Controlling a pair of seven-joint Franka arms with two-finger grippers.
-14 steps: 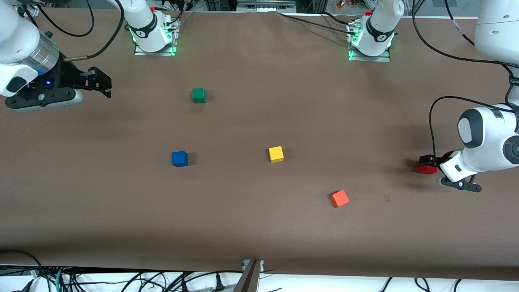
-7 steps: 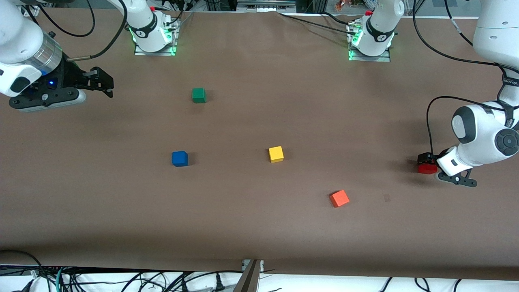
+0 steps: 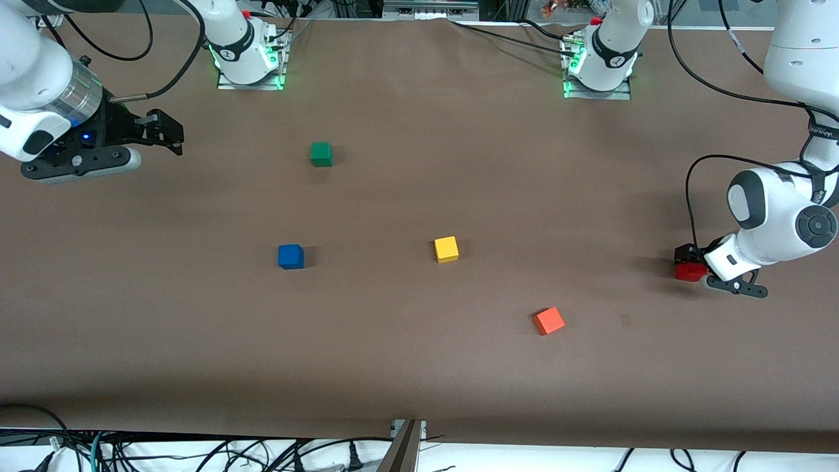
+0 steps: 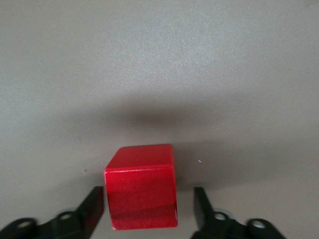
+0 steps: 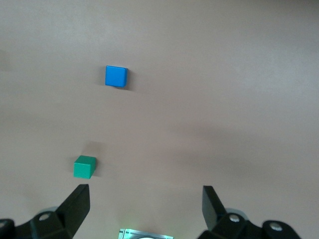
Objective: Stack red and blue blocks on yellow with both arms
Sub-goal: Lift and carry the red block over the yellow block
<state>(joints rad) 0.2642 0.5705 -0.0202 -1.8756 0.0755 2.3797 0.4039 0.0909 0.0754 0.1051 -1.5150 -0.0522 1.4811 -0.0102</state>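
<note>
Left wrist view | red block (image 4: 142, 186) between fingers (image 4: 92, 209) (tips cut off)

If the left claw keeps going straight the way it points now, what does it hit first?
Probably the red block: it already sits between the open fingers of the left claw. Directly past the block only bare table shows.

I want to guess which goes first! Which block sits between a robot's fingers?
The red block, at the left arm's end of the table. The left gripper straddles it; the other four cubes sit alone.
</note>
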